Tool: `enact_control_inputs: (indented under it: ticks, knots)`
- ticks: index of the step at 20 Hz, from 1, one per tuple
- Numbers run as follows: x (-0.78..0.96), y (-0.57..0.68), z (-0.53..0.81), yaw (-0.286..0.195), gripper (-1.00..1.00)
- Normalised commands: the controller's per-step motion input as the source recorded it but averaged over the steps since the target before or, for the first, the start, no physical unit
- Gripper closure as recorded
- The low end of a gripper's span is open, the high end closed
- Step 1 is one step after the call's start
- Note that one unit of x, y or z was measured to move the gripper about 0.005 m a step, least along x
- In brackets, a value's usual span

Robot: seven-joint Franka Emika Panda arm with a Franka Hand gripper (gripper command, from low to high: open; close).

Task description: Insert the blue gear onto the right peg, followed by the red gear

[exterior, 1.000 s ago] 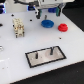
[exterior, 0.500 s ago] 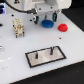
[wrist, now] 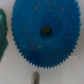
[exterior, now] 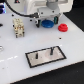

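Observation:
The blue gear (exterior: 46, 23) lies flat on the white table at the back, in full view below the arm's white head. My gripper (exterior: 48, 17) hangs right over it; the fingers are open on either side of it. In the wrist view the blue gear (wrist: 42, 31) fills most of the picture, toothed rim sharp and dark centre hole showing, and a green finger shows at the left edge. The red gear (exterior: 62, 27) sits just to the exterior view's right of the blue one. A light grey base plate (exterior: 45, 61) nearer the front carries two upright pegs, the right peg (exterior: 51, 50) standing bare.
A beige block-like fixture (exterior: 19, 27) stands on the table at the exterior view's left, with cables behind it. A green gripper finger shows beside the blue gear in the wrist view. A thin dark stub (wrist: 35, 76) shows beyond the gear's rim.
The arm's head has shifted toward the exterior view's left and lower, now sitting over the blue gear. Both gears and the base plate have stayed where they were.

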Motion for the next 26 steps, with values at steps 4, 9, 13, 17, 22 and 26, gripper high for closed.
enact_control_inputs:
  ticks: [4, 9, 13, 17, 22, 26]
  knots:
    - [-0.15, 0.03, -0.08, 0.000, 1.00]
    - [0.12, 0.01, 0.26, 0.000, 1.00]
    - [0.34, -0.01, 0.51, 0.000, 1.00]
    - [0.52, -0.07, 0.55, 0.000, 1.00]
    - [0.69, -0.14, 0.50, 0.000, 1.00]
    - [0.79, -0.14, 0.48, 0.000, 1.00]
